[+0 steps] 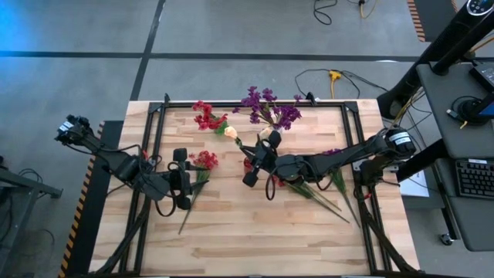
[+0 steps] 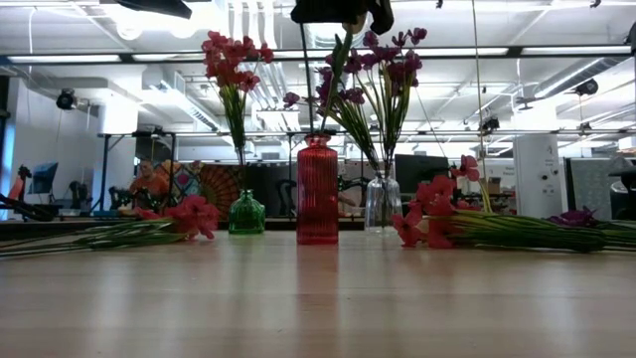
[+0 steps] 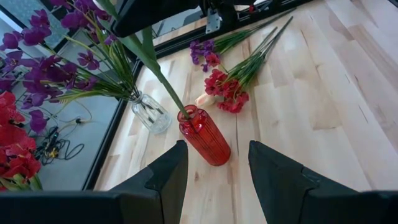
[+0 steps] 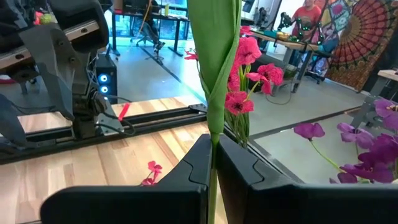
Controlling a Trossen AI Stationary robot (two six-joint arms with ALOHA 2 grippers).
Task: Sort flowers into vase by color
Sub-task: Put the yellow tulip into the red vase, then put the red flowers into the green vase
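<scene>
A red ribbed vase (image 3: 203,135) stands mid-table, between a green vase (image 2: 245,213) of red flowers (image 2: 229,60) and a clear vase (image 3: 151,113) of purple flowers (image 1: 266,108). My right gripper (image 4: 213,144) is above the red vase (image 2: 317,189), shut on a cream-blossomed sprig (image 1: 230,133). My left gripper (image 3: 214,177) is open, high over the table to the left of the red vase, with nothing between its fingers. A red sprig (image 1: 202,161) lies on the table beside it. My right gripper pinches the cream sprig's green stem (image 4: 214,118) between its two fingers, well above the stem's lower end. The fingers lie across the stem. The sprig leans, and its lower end (image 3: 184,112) sits in the red vase's mouth.
Loose red sprigs (image 3: 225,92) and a purple sprig (image 2: 576,216) lie on the table's right half, under my right arm. Black rails (image 1: 231,103) frame the tabletop. Cables (image 1: 333,76) lie on the floor beyond the far edge, and people sit in the room behind (image 4: 306,15).
</scene>
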